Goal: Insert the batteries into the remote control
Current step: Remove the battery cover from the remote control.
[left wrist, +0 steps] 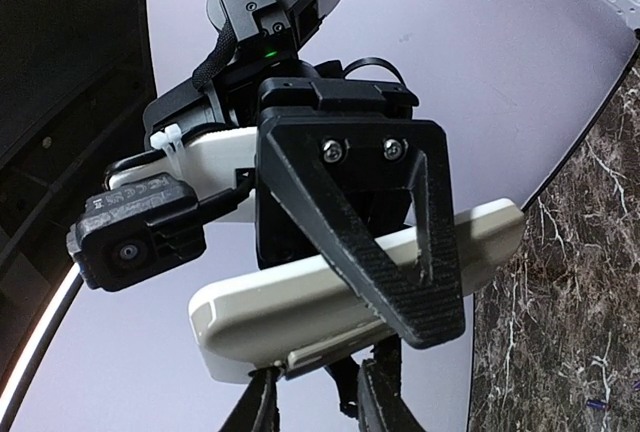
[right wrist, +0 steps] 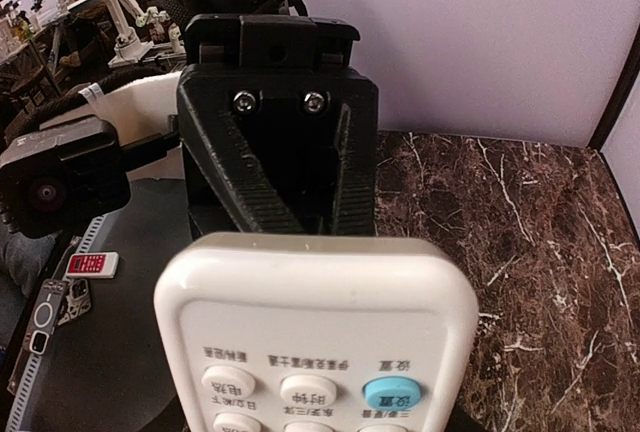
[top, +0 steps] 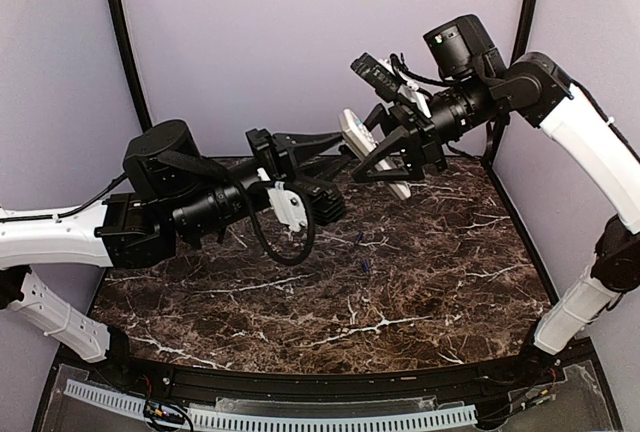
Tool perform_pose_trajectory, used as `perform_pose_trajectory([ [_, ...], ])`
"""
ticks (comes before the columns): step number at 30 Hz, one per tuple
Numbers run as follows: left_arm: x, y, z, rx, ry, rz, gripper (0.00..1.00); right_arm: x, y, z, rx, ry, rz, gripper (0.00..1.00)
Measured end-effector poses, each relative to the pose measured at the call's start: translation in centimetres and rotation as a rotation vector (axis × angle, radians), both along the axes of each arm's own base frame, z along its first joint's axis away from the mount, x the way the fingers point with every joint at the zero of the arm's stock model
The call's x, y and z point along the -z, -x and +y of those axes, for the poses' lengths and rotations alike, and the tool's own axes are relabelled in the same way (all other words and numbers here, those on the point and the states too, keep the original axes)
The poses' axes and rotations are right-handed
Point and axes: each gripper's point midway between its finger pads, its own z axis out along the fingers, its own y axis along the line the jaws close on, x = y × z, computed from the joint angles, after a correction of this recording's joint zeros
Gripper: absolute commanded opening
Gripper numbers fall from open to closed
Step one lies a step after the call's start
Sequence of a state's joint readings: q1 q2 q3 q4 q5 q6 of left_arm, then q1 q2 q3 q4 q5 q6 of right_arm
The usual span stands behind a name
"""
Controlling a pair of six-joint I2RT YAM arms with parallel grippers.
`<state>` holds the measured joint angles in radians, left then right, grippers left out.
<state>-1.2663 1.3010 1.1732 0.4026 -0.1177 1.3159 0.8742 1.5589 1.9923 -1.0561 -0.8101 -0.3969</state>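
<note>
High over the back of the worktop (top: 250,302), the right jaws are clamped across the remote (left wrist: 270,317). One black finger (left wrist: 390,252) lies over its grey-beige back; the other is hidden behind it. The remote hangs tilted in the air, clear of the surface. The right wrist view looks straight down its button face: a row of white keys and one blue key (right wrist: 390,392).

Facing it, the left jaws sit right at the remote's long edge, with a narrow gap between their two fingers (left wrist: 262,407). Pinching that edge or just next to it? I can't tell. From the right wrist, the black mount (right wrist: 275,102) of the left jaws, with its two screws, rises just behind the remote's end. The left arm reaches in from the left and the right arm from the right, and they meet in mid-air.

Down below, two batteries (top: 358,239) lie on the marbled worktop, near each other and roughly beneath the remote. Nothing touches them.
</note>
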Motion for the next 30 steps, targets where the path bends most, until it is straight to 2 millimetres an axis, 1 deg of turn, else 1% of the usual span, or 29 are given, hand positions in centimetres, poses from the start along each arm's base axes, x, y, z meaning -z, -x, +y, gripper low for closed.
perform_pose_trajectory([
  [7, 1.4, -1.7, 0.5, -0.053, 0.003, 0.033, 0.26, 1.6, -1.5, 0.5, 0.028, 0.029, 0.024, 0.0],
  [10, 2.6, -2.9, 0.7, -0.08, 0.002, 0.059, 0.24, 2.8, -2.6, 0.7, 0.055, 0.048, 0.037, 0.0],
  [13, 4.4, -4.5, 0.8, -0.11, 0.003, 0.092, 0.24, 4.7, -4.2, 0.8, 0.09, 0.073, 0.063, 0.0],
  [14, 5.2, -5.1, 0.9, -0.122, 0.001, 0.104, 0.24, 5.4, -4.6, 0.8, 0.1, 0.083, 0.077, 0.0],
  [18, 9.3, -7.5, 1.0, -0.163, -0.026, 0.168, 0.22, 9.2, -6.7, 0.9, 0.152, 0.148, 0.14, 0.0],
  [24, 15.7, -11.3, 1.2, -0.238, -0.091, 0.273, 0.21, 15.4, -10.2, 1.1, 0.248, 0.246, 0.225, 0.0],
  [27, 19.3, -13.2, 1.1, -0.273, -0.141, 0.33, 0.23, 18.8, -11.8, 1.1, 0.288, 0.283, 0.276, 0.0],
  [30, 22.6, -14.4, 1.2, -0.302, -0.195, 0.38, 0.25, 21.8, -12.8, 1.2, 0.312, 0.317, 0.317, 0.0],
])
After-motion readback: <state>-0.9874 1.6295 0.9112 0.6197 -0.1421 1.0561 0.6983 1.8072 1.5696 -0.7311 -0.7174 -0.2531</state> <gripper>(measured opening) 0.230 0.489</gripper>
